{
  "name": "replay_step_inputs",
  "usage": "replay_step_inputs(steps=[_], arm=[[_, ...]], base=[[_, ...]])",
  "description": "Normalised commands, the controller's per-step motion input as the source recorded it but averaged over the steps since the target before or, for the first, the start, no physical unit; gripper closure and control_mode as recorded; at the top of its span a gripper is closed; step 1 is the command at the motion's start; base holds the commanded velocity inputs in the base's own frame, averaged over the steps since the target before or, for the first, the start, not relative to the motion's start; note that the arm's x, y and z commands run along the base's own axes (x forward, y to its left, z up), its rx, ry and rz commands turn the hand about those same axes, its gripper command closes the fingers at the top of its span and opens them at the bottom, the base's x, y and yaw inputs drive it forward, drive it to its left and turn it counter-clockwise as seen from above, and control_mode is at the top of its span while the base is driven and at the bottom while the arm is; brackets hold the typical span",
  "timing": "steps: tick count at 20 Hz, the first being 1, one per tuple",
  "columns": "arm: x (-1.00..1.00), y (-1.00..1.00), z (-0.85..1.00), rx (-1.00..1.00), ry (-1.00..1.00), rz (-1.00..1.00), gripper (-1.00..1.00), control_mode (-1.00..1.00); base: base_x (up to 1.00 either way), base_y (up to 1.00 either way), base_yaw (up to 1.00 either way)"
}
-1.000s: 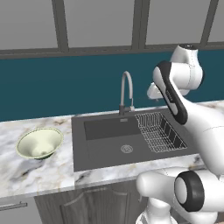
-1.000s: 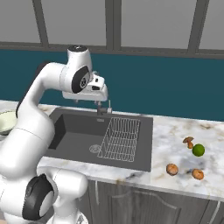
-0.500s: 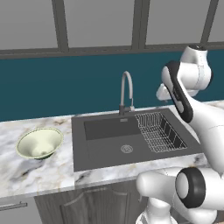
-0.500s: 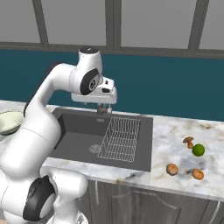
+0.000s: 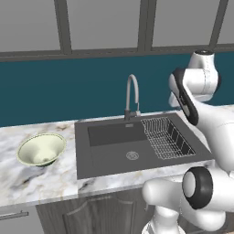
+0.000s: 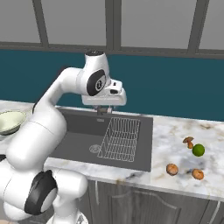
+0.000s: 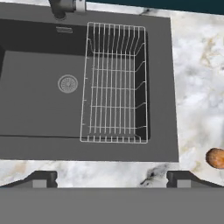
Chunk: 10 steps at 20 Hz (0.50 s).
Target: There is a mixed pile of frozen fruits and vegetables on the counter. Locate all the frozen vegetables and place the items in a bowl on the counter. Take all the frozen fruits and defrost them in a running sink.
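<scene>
Below the spread, empty fingers [image 7: 43,178] the wire rack [image 7: 114,83] and sink [image 7: 39,87] are lying, while one orange fruit [image 7: 215,158] is sitting beyond the right fingertip, so the gripper [image 7: 112,180] is not risking grabbing the mushroom [image 6: 188,141] or knocking the green ball [image 6: 198,150] rolling

Flat, even rendered light fills all three views, with no visible source. Shadows are weak: the sink [image 5: 137,146] basin reads uniformly dark and the wire rack [image 7: 114,83] casts hardly any. The arm's white shells carry soft shading (no harsh glare). Edges look slightly soft and pixelated, without lens distortion
</scene>
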Motion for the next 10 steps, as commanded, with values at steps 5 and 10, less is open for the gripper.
replay_step_inputs(steps=[5, 10], arm=[[0.19, -0.47, -0.11, -0.06, 0.1, -0.06, -1.0, -1.0], [0.09, -0.5, -0.08, -0.03, 0.1, -0.06, -1.0, -1.0]], base=[[0.0, 0.0, 0.0], [0.0, 0.0, 0.0]])
